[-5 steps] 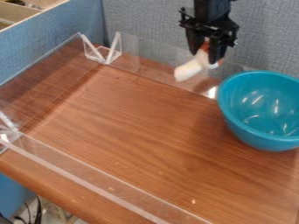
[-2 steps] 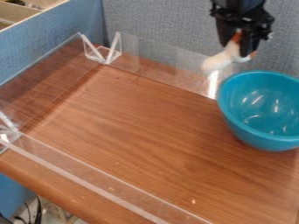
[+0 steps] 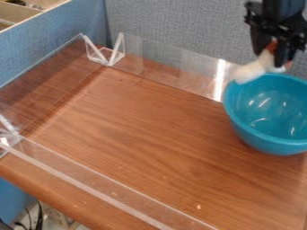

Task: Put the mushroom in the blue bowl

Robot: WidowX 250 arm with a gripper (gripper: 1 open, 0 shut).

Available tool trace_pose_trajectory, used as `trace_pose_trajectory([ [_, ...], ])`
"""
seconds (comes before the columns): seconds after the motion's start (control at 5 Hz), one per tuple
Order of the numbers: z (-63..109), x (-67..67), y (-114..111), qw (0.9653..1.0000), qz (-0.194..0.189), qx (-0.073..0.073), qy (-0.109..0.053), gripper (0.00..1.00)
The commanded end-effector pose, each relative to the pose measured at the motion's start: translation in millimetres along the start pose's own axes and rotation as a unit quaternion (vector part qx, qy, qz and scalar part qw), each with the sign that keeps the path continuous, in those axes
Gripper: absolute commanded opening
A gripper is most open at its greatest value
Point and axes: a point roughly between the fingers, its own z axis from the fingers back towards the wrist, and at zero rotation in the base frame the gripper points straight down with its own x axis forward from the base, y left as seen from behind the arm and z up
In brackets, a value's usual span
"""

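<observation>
While the wooden table (image 3: 132, 126) spreads wide, the blue bowl (image 3: 270, 112) sits at its right edge; above the bowl's far rim, the gripper (image 3: 277, 56) pinches the mushroom (image 3: 252, 71), held aloft.

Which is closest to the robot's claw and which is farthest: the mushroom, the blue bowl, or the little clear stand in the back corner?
1. Mushroom: held in the gripper, at the bowl's far rim.
2. Blue bowl: just below, on the right.
3. Clear stand: far off at the back left.
</observation>
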Motion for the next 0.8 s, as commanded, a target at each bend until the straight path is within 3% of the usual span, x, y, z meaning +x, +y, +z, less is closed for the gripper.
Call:
trace_pose_trajectory([
  [0.0, 15.0, 17.4, -12.0, 0.9989, -0.029, 0.003, -0.036, 0.00],
  [0.6, -4.3, 9.7, -16.3, 0.9989, -0.040, -0.006, -0.024, 0.00],
])
